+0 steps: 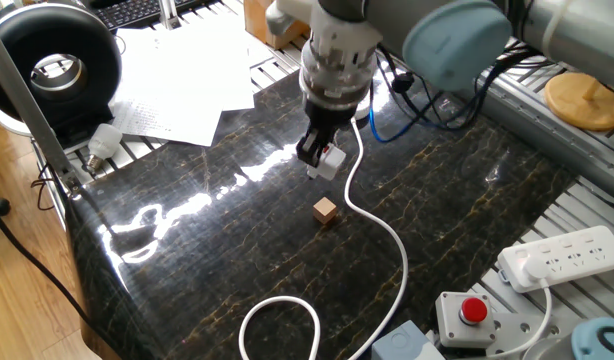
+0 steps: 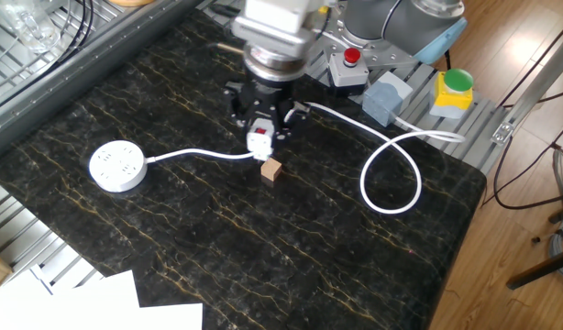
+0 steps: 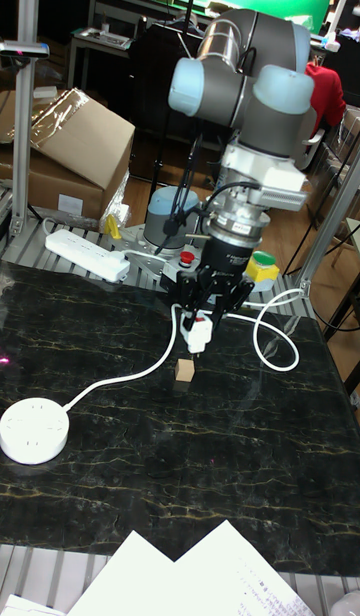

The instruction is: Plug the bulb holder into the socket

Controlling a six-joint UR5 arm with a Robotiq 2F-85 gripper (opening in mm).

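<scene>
My gripper point(image 1: 320, 157) point(image 2: 259, 137) point(image 3: 201, 328) is shut on the bulb holder point(image 1: 330, 161) point(image 2: 259, 142) point(image 3: 199, 334), a small white boxy plug with a red patch, and holds it in the air above the dark table. The socket point(image 2: 117, 167) point(image 3: 34, 430) is a round white puck with holes on top, lying near the table's edge well to one side of the gripper. Its white cord point(image 2: 204, 154) point(image 3: 115, 379) runs under the gripper. The socket is out of the first fixed view.
A small brown wooden cube point(image 1: 326, 210) point(image 2: 270, 169) point(image 3: 184, 370) lies just below the gripper. The cord loops point(image 2: 391, 174) at the table's other side. A white power strip point(image 1: 565, 256) point(image 3: 87, 253), button boxes point(image 1: 469, 316) point(image 2: 347, 66) and papers point(image 1: 182, 80) sit at the edges.
</scene>
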